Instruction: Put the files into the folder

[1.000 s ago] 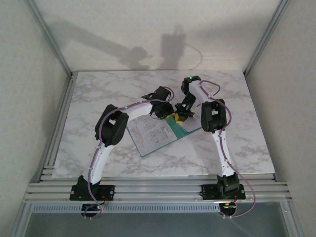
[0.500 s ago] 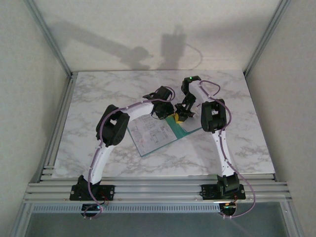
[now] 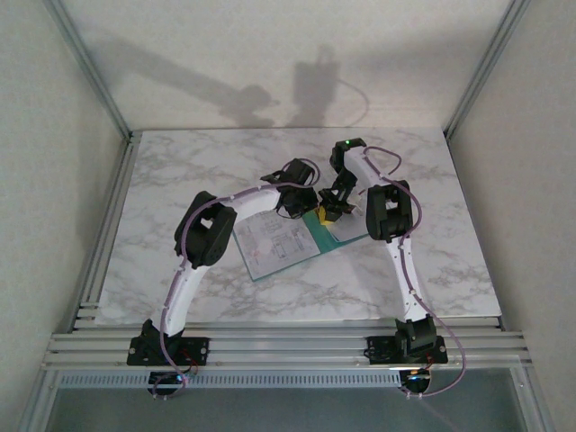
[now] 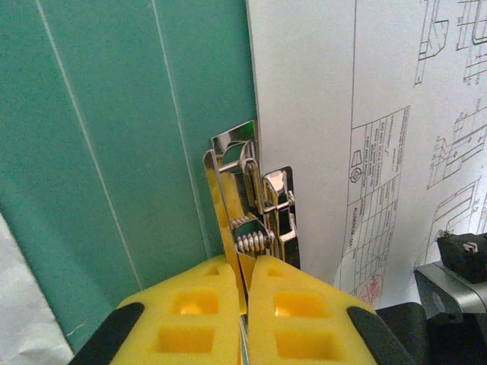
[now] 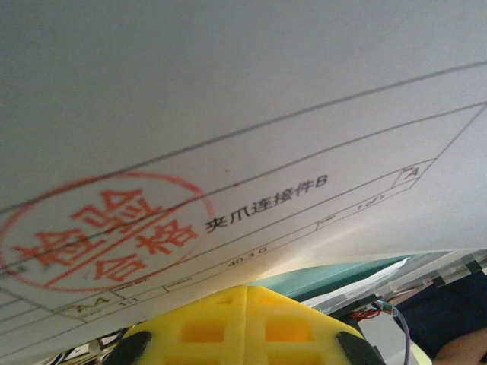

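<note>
The left gripper [image 4: 242, 268] is clamping a silver spring clip [image 4: 255, 199] on the teal card folder [image 4: 129, 114]; the right gripper [image 5: 245, 290], closed, is sitting at the printed face of white paper [image 5: 228, 106].

One folder [image 4: 114, 152], one clip [image 4: 255, 205], two grippers [image 4: 243, 277] [image 5: 245, 293]

The thin teal-green card folder [image 3: 349, 232] lies open and flat near the middle of the marble tabletop [image 3: 180, 171], turned at a diagonal. Faint crease lines run down its inner face, which also carries a shiny metal spring clip [image 4: 255, 198]. The white paper sheets printed with line drawings and tables [image 3: 274, 241] lie on its left half with their edge at the clip, and one sheet, bearing a round red stamp, arches up off the teal card.
</note>
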{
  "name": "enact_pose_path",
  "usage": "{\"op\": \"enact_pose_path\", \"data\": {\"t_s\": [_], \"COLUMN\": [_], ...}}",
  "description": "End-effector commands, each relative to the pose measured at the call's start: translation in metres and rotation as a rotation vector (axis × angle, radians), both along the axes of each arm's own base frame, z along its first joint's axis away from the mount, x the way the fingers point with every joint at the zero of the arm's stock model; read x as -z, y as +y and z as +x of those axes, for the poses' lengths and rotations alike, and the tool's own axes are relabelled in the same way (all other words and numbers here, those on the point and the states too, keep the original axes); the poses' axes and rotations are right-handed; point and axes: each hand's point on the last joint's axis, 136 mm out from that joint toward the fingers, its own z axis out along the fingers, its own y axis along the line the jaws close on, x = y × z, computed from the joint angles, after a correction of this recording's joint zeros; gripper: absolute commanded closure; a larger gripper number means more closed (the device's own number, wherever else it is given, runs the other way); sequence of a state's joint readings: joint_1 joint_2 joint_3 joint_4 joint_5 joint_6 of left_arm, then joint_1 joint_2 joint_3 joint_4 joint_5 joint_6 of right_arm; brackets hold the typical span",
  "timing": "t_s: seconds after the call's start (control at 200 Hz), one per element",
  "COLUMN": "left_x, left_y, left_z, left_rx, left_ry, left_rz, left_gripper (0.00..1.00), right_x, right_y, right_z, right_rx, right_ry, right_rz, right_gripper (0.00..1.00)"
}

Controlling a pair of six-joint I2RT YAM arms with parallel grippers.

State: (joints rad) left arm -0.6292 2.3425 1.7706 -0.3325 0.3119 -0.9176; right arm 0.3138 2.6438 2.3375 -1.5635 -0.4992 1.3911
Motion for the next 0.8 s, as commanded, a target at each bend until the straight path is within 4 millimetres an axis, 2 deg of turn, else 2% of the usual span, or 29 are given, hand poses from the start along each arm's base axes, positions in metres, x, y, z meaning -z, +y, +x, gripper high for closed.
{"op": "enact_pose_path", "data": {"t_s": [0.0, 0.14, 0.27, 0.681, 0.791], "left_x": [0.105, 0.109, 0.111, 0.115, 0.115], "left_y": [0.029, 0.032, 0.036, 0.039, 0.04], "left_z": [-0.08, -0.082, -0.083, -0.086, -0.086], "left_rx": [0.07, 0.064, 0.053, 0.039, 0.041], "left_ry": [0.253, 0.257, 0.259, 0.263, 0.262], "left_rz": [0.235, 0.249, 0.263, 0.271, 0.269], "left_gripper": [1.0, 1.0, 1.0, 1.0, 1.0], "right_x": [0.022, -0.001, -0.018, -0.045, -0.051], "right_y": [0.006, 0.013, 0.019, 0.014, 0.006], "right_z": [0.045, 0.065, 0.074, 0.078, 0.078], "right_rx": [-0.039, -0.051, -0.06, -0.123, -0.175], "right_ry": [-0.222, -0.34, -0.41, -0.537, -0.603], "right_rz": [0.03, 0.08, 0.118, 0.128, 0.101], "right_gripper": [1.0, 1.0, 0.98, 0.92, 0.84]}}
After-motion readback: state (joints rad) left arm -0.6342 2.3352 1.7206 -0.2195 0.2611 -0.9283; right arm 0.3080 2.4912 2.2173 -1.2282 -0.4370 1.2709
